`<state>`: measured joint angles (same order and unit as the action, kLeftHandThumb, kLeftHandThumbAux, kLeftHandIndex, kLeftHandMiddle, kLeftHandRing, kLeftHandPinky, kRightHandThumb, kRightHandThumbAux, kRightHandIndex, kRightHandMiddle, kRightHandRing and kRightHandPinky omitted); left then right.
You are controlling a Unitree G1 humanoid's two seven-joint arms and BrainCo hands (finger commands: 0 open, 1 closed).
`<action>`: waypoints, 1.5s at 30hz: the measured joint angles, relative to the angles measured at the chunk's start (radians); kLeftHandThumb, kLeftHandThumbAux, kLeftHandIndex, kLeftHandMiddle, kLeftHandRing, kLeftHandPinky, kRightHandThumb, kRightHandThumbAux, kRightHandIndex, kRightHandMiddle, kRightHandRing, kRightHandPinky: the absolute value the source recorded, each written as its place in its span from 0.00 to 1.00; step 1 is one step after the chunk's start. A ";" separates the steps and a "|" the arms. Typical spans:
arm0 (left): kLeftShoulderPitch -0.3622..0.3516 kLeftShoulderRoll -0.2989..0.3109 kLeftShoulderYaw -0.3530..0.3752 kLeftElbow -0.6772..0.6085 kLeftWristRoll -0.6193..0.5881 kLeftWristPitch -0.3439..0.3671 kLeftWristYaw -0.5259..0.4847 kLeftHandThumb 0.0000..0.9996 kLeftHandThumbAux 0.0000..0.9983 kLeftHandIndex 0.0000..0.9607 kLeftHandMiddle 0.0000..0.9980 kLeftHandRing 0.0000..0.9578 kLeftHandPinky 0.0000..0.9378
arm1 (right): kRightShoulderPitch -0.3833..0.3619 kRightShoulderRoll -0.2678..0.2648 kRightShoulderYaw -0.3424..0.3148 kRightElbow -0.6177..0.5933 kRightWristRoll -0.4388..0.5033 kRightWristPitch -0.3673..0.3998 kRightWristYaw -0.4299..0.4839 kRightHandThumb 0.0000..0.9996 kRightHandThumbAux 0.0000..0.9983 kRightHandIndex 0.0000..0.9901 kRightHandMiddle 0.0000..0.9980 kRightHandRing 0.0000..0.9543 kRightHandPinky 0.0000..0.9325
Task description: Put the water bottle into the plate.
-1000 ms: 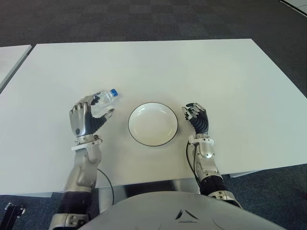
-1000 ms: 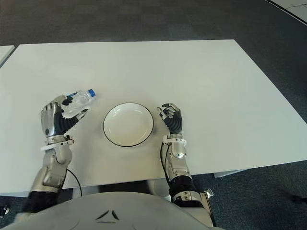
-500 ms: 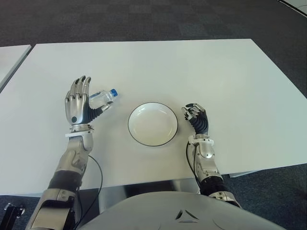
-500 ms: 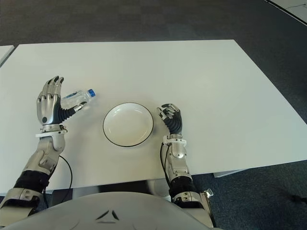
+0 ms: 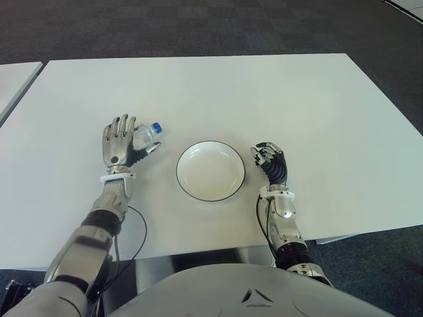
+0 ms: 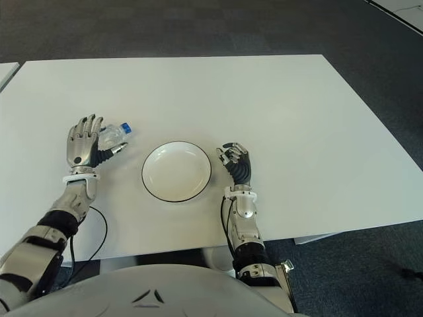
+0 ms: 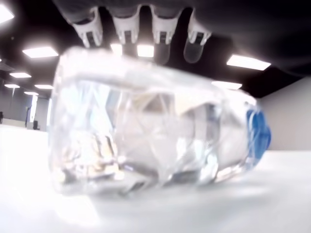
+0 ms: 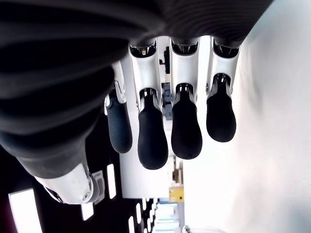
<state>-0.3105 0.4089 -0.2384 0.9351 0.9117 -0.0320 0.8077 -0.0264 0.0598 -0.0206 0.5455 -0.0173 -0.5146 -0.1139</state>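
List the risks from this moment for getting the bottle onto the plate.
The bottle lies on its side on the table, and the left hand is beside it with fingers spread, not gripping, so a nudge may roll it away. The plate is shallow, so a round bottle laid in it might roll out. The right hand sits close beside the plate's rim and could be bumped.

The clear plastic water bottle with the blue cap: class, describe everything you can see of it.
The clear plastic water bottle with the blue cap lies on its side on the white table, cap pointing toward the white black-rimmed plate but apart from it. The left hand shows over it, fingers extended, not closed around it.
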 measured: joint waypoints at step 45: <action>-0.304 0.027 -0.176 0.355 -0.221 -0.104 -0.430 0.82 0.60 0.43 0.53 0.69 0.70 | 0.000 0.001 0.001 0.009 0.003 -0.001 -0.024 0.70 0.73 0.44 0.69 0.71 0.72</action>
<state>-0.6147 0.4358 -0.4148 1.2904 0.6905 -0.1362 0.3773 -0.0263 0.0604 -0.0199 0.5545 -0.0142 -0.5154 -0.1379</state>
